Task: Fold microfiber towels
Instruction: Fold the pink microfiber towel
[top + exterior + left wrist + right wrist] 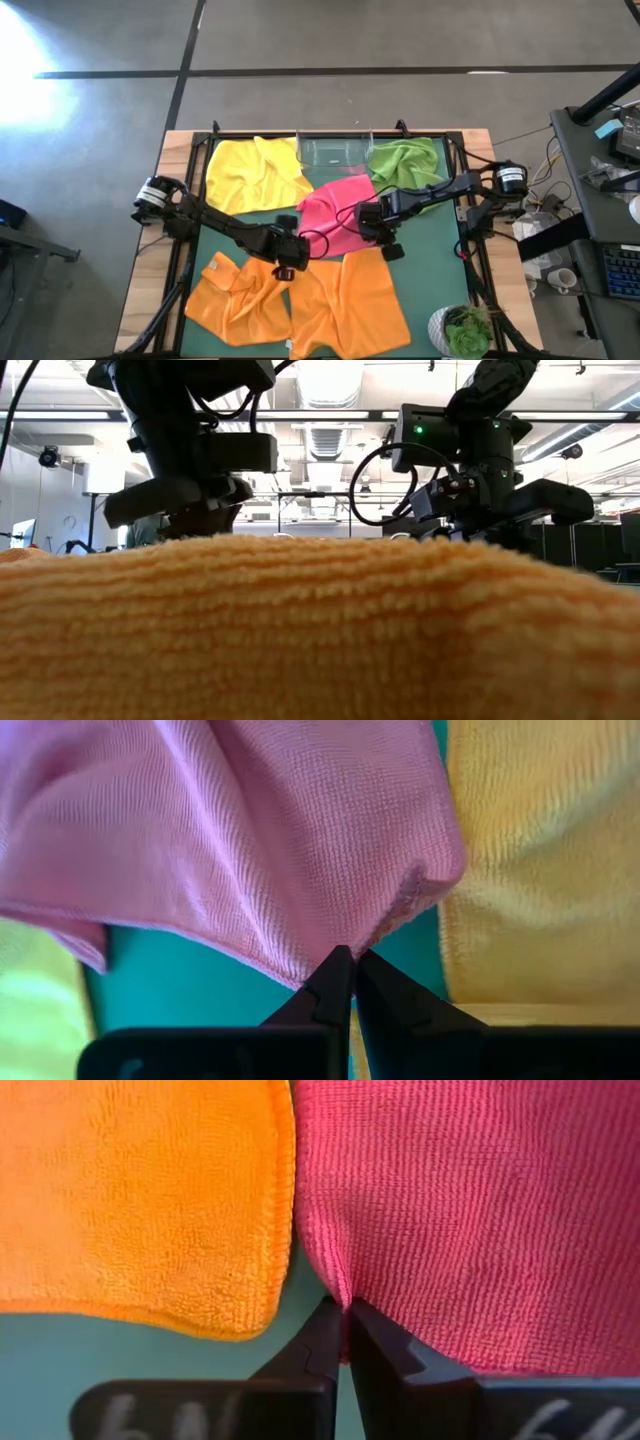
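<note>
The pink towel (335,215) lies rumpled on the green mat at the table's middle. My left gripper (297,243) is shut on its near left part, and my right gripper (378,236) is shut on its near right part. The yellow towel (250,170) lies at the far left and the green towel (405,160) at the far right. Two orange towels (235,295) (350,305) lie along the near edge. In the low view an orange towel (320,630) fills the foreground, with both grippers (190,510) (470,510) behind it. My left gripper pinches the pink towel's hemmed edge (335,942) between its two fingertips, close to a corner (440,880). The cloth puckers toward the fingers. The rest of the towel lies spread beyond them. My right gripper pinches the pink towel's edge (340,1292) between its two fingertips, right beside the orange towel's corner (240,1310). Creases run from the fingertips into the cloth. One layer or several, I cannot tell.
A clear plastic tray (335,150) stands at the far edge between the yellow and green towels. A potted plant (465,330) stands at the near right corner. Bare green mat (430,250) shows to the right of the pink towel.
</note>
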Tool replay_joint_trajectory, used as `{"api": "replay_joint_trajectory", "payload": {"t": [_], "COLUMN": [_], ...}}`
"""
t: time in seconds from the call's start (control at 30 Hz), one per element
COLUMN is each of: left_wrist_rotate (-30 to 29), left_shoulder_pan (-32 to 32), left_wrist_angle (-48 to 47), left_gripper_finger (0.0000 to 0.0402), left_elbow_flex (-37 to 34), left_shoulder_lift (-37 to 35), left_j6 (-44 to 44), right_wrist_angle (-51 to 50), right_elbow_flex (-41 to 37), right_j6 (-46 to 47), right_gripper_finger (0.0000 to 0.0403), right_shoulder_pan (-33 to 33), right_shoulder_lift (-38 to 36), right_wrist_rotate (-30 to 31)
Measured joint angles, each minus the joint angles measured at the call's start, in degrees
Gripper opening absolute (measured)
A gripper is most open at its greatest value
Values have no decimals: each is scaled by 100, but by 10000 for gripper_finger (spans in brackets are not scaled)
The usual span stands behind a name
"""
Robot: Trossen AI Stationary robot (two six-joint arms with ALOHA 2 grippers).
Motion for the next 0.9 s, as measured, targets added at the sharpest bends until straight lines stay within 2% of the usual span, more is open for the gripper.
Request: {"api": "replay_joint_trajectory", "payload": {"t": [0.2,0.53,0.9], "left_wrist_rotate": [270,417,458], "left_shoulder_pan": [-2,-4,-40], "left_wrist_angle": [4,-53,-168], "left_gripper_finger": [0,0,0], "left_elbow_flex": [98,187,140], "left_shoulder_lift": [-27,-472,-1256], "left_j6": [-566,-696,-784], "right_wrist_angle": [-114,-488,-574], "right_elbow_flex": [-29,-21,262], "right_j6": [576,1865,4294], "right_gripper_finger": [9,9,9], "right_shoulder_pan": [-17,113,1114], "right_shoulder_lift": [-473,-1472,-2509], "right_wrist_rotate": [227,87,123]}}
